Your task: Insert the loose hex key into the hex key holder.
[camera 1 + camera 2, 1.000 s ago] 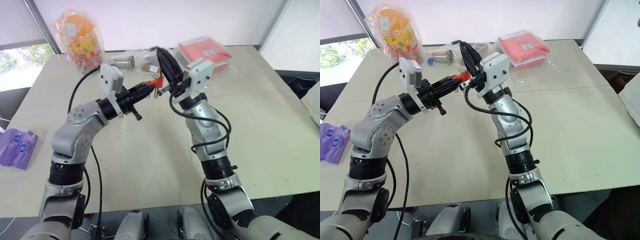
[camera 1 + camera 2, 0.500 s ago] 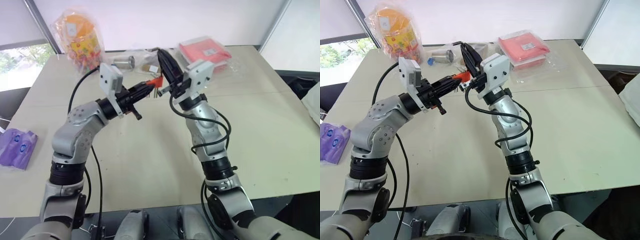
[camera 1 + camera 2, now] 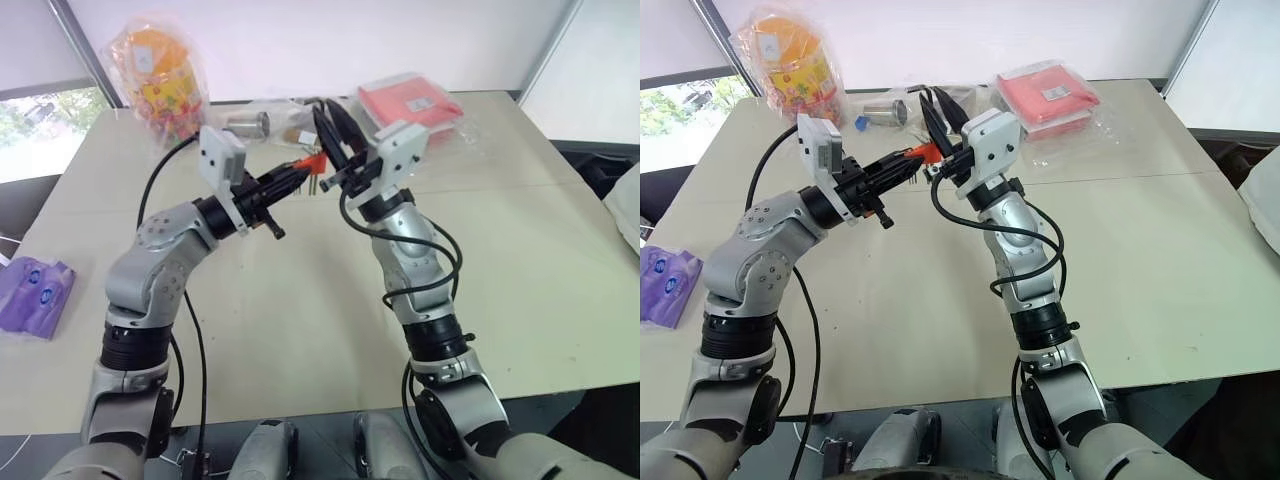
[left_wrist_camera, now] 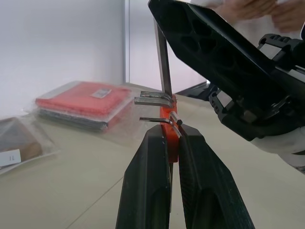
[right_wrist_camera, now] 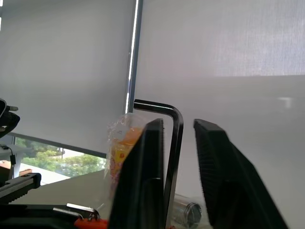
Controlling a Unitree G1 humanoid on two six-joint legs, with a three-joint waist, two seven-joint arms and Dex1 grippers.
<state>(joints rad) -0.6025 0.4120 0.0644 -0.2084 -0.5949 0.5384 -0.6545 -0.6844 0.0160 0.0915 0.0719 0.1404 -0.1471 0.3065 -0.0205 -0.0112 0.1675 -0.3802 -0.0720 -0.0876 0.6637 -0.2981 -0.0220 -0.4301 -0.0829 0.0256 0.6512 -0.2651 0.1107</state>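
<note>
**Hex key seated in holder, both grippers raised over table**

While both arms meet above the beige table (image 3: 300,330), the items stand as follows; left gripper (image 4: 172,131): two black fingers pressed together on the hex key holder (image 4: 167,138), a small red-orange block with short grey keys protruding from its side, held clear of the table surface; loose hex key (image 5: 172,143): thin dark L-shaped rod, long leg running down to the holder, short bent leg at the top, standing between the right gripper's fingers (image 5: 143,162); right gripper (image 3: 335,120): jaws spread, a visible gap on one side of the rod, contact on the other side uncertain; table, far edge: red packet in clear plastic (image 3: 412,102); orange snack bag (image 3: 158,72); small metal can (image 3: 247,123); table, left edge: purple packet (image 3: 33,290).
</note>
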